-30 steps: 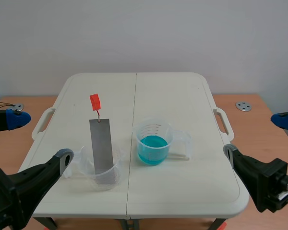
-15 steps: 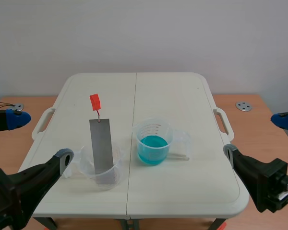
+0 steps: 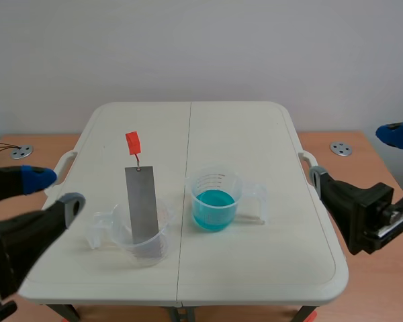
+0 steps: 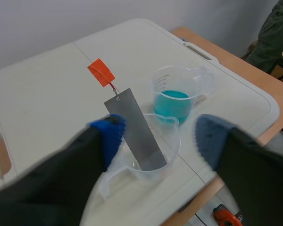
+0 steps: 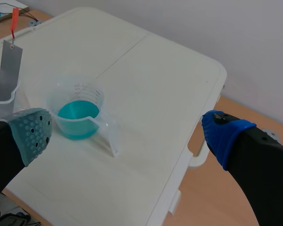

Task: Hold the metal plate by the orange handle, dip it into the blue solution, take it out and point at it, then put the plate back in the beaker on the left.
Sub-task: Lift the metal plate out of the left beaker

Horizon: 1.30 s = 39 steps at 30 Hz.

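While my left gripper (image 4: 158,136), the nearer one, hangs partly closed and empty, the plate (image 4: 134,127) stands near-upright just ahead, handle (image 4: 101,72) topmost.

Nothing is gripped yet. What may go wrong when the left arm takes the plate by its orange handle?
1. The metal plate leans loosely in the clear empty beaker; a bump from the left gripper, fingers closing, might tip both.
2. The orange handle is small and hangs on thin wire, so the grip might miss or slip.
3. The blue solution beaker stands close by; a swinging plate might knock it.
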{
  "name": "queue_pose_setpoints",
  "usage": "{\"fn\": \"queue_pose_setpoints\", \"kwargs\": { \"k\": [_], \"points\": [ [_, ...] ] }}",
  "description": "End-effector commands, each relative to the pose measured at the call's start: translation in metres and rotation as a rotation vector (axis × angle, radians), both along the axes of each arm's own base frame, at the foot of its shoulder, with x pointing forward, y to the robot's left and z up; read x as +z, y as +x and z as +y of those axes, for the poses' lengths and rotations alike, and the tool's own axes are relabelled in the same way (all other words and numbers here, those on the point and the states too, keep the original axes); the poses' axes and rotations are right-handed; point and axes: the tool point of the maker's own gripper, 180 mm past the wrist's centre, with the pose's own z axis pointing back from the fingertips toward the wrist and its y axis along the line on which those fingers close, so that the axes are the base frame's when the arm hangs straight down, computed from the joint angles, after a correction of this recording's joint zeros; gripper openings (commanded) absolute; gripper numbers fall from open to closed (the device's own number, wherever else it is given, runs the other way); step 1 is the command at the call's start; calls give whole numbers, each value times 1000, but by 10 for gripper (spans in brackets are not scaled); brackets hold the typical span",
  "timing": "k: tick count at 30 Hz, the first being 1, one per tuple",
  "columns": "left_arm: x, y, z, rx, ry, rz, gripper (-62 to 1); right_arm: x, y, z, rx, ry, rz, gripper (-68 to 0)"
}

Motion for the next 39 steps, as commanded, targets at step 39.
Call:
{"fn": "queue_pose_setpoints", "kwargs": {
  "k": [39],
  "points": [
    [-193, -157, 164, 211, 511, 700, -517, 16, 80, 129, 221, 253, 23, -12]
  ]
}}
